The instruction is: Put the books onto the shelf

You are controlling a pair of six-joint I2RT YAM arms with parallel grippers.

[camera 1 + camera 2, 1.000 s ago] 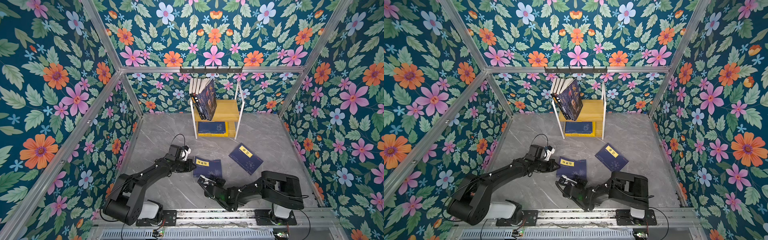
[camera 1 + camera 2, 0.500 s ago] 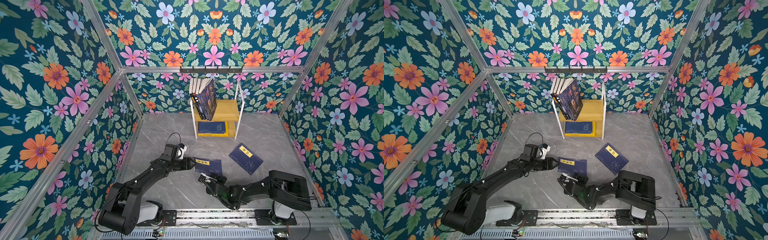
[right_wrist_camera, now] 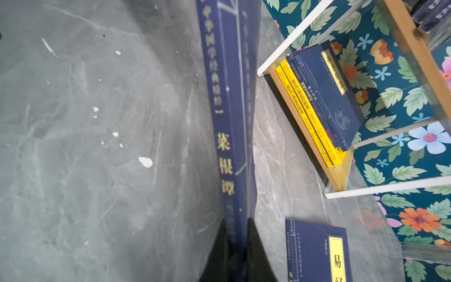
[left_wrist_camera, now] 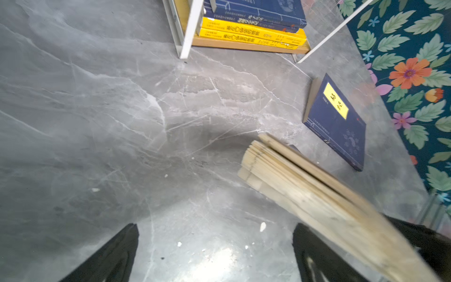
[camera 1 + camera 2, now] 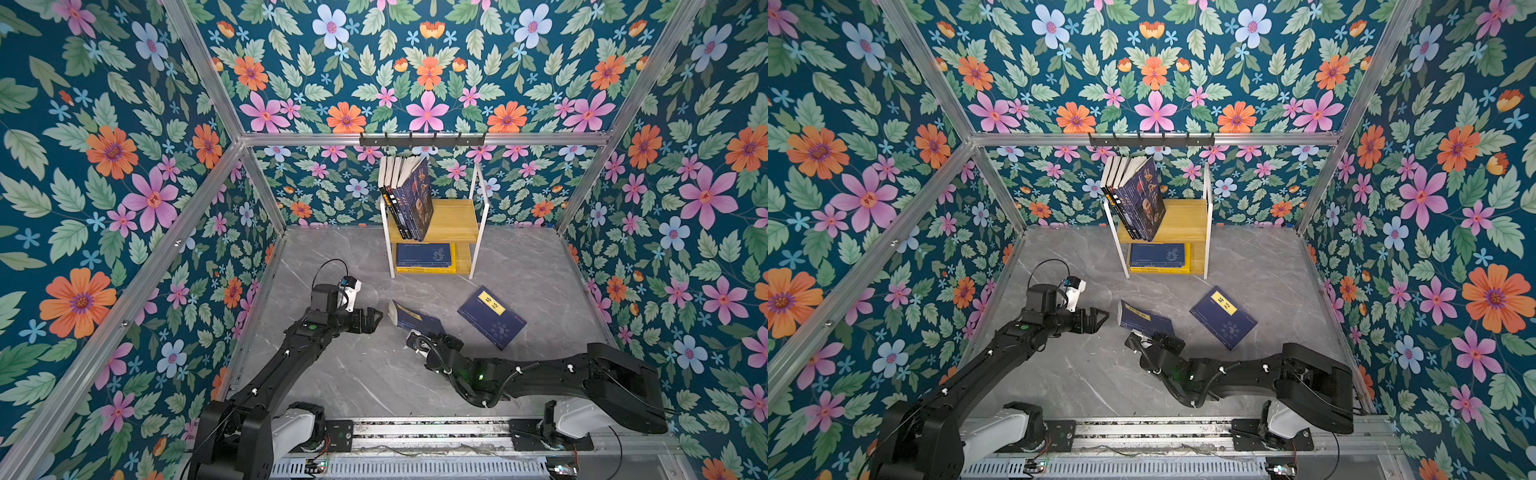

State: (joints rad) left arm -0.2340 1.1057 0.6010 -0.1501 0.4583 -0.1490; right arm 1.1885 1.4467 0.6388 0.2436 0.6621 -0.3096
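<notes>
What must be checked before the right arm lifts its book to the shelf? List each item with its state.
1. Grip: right gripper shut on the held navy book: ok.
2. Hand-off: left gripper open, not gripping that book: ok.
3. Space: shelf upper board bare beside the leaning books: ok.
4. Hold firm enough for the lift: cannot tell.
5. Clutter: other navy book lies flat, apart from the held one: ok.

Book (image 3: 228, 109) navy, gold txt (image 3: 225, 156); table (image 3: 97, 171) grey marble; walls (image 5: 104, 187) teal floral.
</notes>
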